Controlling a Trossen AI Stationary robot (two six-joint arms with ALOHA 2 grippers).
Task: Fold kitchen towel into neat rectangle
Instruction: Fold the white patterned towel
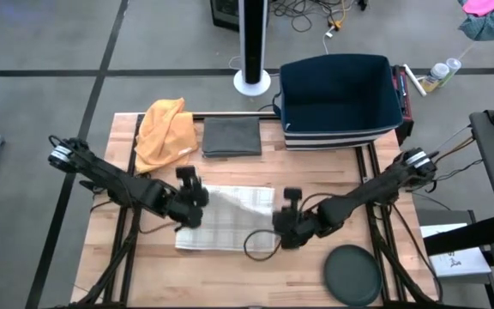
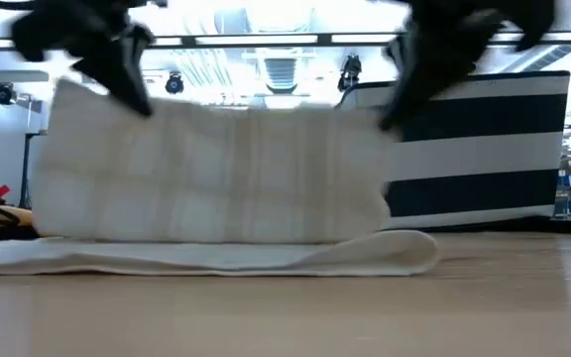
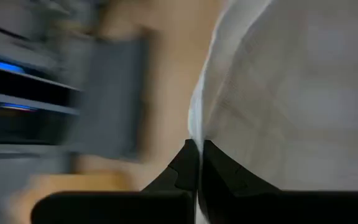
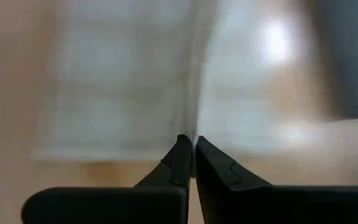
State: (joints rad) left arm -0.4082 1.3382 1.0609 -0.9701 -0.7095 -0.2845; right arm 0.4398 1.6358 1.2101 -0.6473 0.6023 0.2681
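The white checked kitchen towel [image 1: 230, 227] lies at the table's middle. One long edge is raised as an upright sheet [image 2: 216, 169], while its lower part [image 2: 216, 256] rests flat on the wood. My left gripper [image 1: 195, 204] is shut on the raised edge's left end. My right gripper [image 1: 283, 223] is shut on its right end. In the low view the left gripper [image 2: 132, 84] and the right gripper [image 2: 399, 104] come down onto the sheet's two upper corners. My left gripper pinches the towel's raised edge [image 3: 199, 134] between its two fingers, at the sheet's upper left corner [image 2: 145, 107], slanting down from above. The cloth hangs below it with its lower part on the table. My right gripper pinches the same edge [image 4: 192, 127] at the sheet's upper right corner [image 2: 383, 124], also slanting down from above. The sheet spreads nearly flat between the two grippers.
At the far side lie an orange cloth [image 1: 163, 129] and a folded dark grey cloth [image 1: 231, 136]. A navy bin [image 1: 340, 99] stands at the far right. A dark round disc [image 1: 352, 273] sits at the near right. Bare wood [image 2: 365, 307] lies in front of the towel.
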